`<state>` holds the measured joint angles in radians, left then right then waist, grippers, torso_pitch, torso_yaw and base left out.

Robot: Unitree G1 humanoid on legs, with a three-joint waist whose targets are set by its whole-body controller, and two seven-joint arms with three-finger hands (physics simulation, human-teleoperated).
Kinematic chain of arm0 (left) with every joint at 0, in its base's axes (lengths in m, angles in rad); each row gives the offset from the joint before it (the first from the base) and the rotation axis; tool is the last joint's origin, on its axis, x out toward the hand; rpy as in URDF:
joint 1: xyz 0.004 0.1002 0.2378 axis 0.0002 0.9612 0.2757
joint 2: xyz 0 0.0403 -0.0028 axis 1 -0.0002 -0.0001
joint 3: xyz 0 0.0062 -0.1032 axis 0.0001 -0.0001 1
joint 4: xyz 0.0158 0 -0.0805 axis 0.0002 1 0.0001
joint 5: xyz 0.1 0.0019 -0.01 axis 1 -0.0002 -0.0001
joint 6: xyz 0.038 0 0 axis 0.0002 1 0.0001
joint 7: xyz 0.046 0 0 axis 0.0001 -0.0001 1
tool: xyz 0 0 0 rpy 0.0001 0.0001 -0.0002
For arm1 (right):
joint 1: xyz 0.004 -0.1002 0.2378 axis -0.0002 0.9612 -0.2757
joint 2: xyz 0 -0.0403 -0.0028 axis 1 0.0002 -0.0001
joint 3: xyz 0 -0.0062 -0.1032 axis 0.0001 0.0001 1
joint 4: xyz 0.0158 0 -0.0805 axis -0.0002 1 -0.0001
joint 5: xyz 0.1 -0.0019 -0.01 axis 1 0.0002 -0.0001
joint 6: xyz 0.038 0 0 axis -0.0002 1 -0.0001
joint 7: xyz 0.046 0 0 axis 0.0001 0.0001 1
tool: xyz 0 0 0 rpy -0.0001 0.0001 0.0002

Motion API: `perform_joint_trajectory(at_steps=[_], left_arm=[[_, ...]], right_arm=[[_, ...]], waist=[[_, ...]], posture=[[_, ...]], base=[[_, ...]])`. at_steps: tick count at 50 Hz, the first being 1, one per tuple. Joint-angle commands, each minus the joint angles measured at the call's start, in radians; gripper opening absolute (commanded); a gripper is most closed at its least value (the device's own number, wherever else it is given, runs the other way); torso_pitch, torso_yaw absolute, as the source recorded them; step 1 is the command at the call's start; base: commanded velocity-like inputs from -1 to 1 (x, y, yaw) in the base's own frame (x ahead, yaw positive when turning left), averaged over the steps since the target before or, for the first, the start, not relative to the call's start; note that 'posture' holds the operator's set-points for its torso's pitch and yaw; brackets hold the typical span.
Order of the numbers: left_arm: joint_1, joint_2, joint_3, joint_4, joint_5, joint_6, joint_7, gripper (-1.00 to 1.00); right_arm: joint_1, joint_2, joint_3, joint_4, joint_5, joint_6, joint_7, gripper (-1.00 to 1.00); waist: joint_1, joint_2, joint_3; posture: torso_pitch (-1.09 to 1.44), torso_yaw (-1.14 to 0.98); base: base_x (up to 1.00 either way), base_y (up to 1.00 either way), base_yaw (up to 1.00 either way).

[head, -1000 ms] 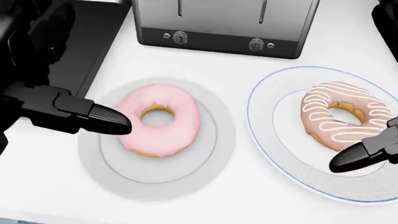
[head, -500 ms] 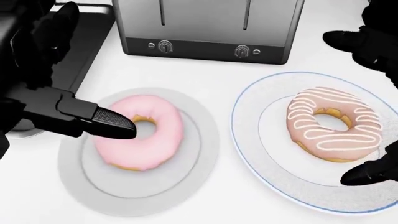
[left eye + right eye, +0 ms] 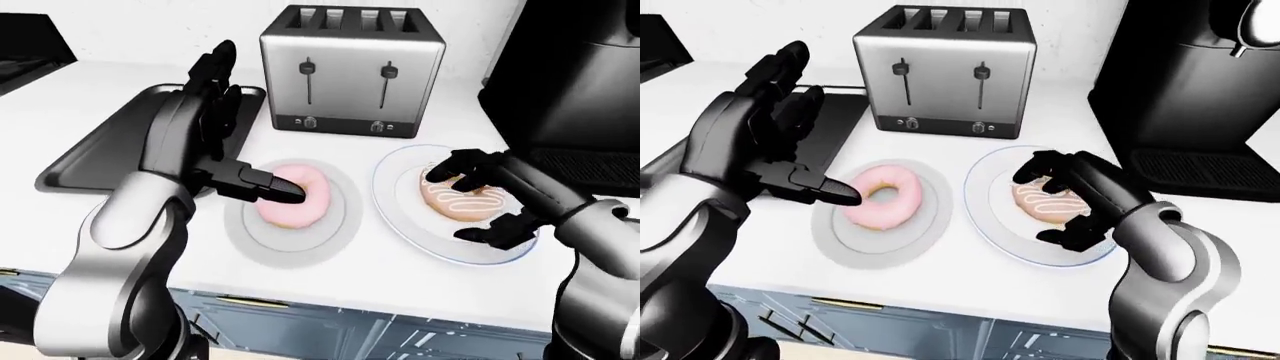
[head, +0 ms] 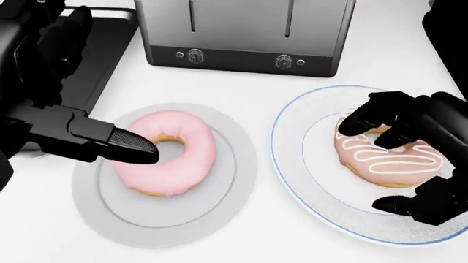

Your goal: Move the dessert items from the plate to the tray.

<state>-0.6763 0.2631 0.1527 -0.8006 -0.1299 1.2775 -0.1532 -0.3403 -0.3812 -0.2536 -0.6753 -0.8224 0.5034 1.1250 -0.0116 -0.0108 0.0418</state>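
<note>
A pink frosted donut point(image 4: 172, 156) lies on a grey plate point(image 4: 219, 219). A white-striped donut point(image 4: 399, 164) lies on a blue-rimmed white plate point(image 4: 292, 164). My left hand point(image 3: 790, 142) is open, with its thumb point(image 4: 128, 145) over the pink donut's left side and its fingers raised. My right hand point(image 4: 373, 164) is open around the striped donut, fingers point(image 4: 366, 118) curled on its top and thumb point(image 4: 402, 207) by its lower edge. A dark tray point(image 3: 110, 142) lies on the left of the counter, behind my left hand.
A steel toaster point(image 4: 241, 33) stands just above both plates. A black coffee machine point(image 3: 1200, 82) stands at the right. The white counter's near edge point(image 3: 940, 296) runs below the plates, with cabinets beneath.
My right hand's fingers came down over the striped donut and its thumb moved in under it. My left thumb slid over the pink donut's left side. The view shifted a little.
</note>
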Motion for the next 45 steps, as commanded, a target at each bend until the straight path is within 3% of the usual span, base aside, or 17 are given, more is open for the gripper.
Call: perform_joint_trajectory(at_steps=[1, 6, 9, 15, 19, 24, 28, 32, 36, 38, 41, 45], left_arm=[[-0.027, 0.006, 0.007, -0.02, 0.005, -0.027, 0.003, 1.0], [-0.027, 0.006, 0.01, -0.026, 0.002, -0.023, 0.002, 1.0], [-0.026, 0.005, 0.011, -0.029, 0.001, -0.021, 0.002, 1.0], [-0.025, 0.004, 0.01, -0.026, -0.001, -0.024, 0.002, 1.0], [-0.036, 0.006, 0.007, -0.043, -0.005, -0.002, 0.003, 1.0], [-0.07, 0.027, 0.0, -0.057, -0.009, 0.034, -0.018, 1.0], [-0.086, 0.087, -0.049, -0.076, 0.015, 0.038, -0.073, 1.0], [-0.093, 0.162, -0.132, -0.124, 0.108, 0.005, -0.166, 1.0], [-0.093, 0.196, -0.232, -0.118, 0.295, -0.095, -0.278, 1.0], [-0.113, 0.182, -0.265, -0.096, 0.399, -0.126, -0.357, 1.0], [-0.101, 0.121, -0.285, -0.027, 0.574, -0.311, -0.465, 1.0], [-0.047, 0.008, -0.248, 0.046, 0.759, -0.544, -0.609, 1.0]], right_arm=[[-0.023, -0.01, -0.015, -0.007, -0.011, -0.031, -0.027, 0.15], [-0.016, -0.005, -0.019, 0.045, -0.017, -0.061, -0.049, 0.15], [-0.017, -0.005, -0.018, 0.069, -0.02, -0.073, -0.064, -0.46], [-0.01, -0.01, -0.029, 0.087, -0.024, -0.093, -0.083, -0.69], [-0.043, -0.028, -0.039, 0.076, -0.028, -0.073, -0.069, -1.0], [-0.116, -0.089, -0.073, 0.043, -0.006, 0.0, -0.024, -1.0], [-0.158, -0.14, -0.09, 0.021, 0.018, 0.06, 0.004, -1.0], [-0.185, -0.184, -0.101, 0.011, 0.04, 0.109, 0.017, -1.0], [-0.184, -0.197, -0.102, 0.004, 0.055, 0.128, 0.013, -1.0], [-0.187, -0.203, -0.101, 0.005, 0.061, 0.134, 0.011, -1.0], [-0.182, -0.203, -0.106, -0.004, 0.073, 0.144, 0.009, -1.0], [-0.181, -0.212, -0.11, -0.005, 0.09, 0.155, 0.002, -1.0]], waist=[[0.0, -0.002, -0.021], [0.001, -0.001, -0.022], [0.002, -0.002, -0.025], [0.007, -0.008, -0.029], [0.01, -0.011, -0.03], [0.011, -0.01, -0.028], [0.011, -0.008, -0.022], [0.01, -0.009, -0.02], [0.01, -0.011, -0.016], [0.011, -0.012, -0.016], [0.013, -0.015, -0.015], [0.015, -0.019, -0.017]], posture=[[0.0, 0.0], [0.0, 0.0], [0.0, 0.0], [0.0, 0.0], [0.0, 0.0], [0.0, 0.0], [0.0, 0.0], [0.0, 0.0], [0.0, 0.0], [0.0, 0.0], [0.0, 0.0], [0.0, 0.0]], base=[[0.0, 0.0, 0.0], [0.0, 0.0, 0.0], [0.0, 0.0, 0.0], [0.0, 0.0, 0.0], [0.0, 0.0, 0.0], [0.0, 0.0, 0.0], [0.0, 0.0, 0.0], [0.0, 0.0, 0.0], [0.0, 0.0, 0.0], [0.0, 0.0, 0.0], [0.0, 0.0, 0.0], [0.0, 0.0, 0.0]])
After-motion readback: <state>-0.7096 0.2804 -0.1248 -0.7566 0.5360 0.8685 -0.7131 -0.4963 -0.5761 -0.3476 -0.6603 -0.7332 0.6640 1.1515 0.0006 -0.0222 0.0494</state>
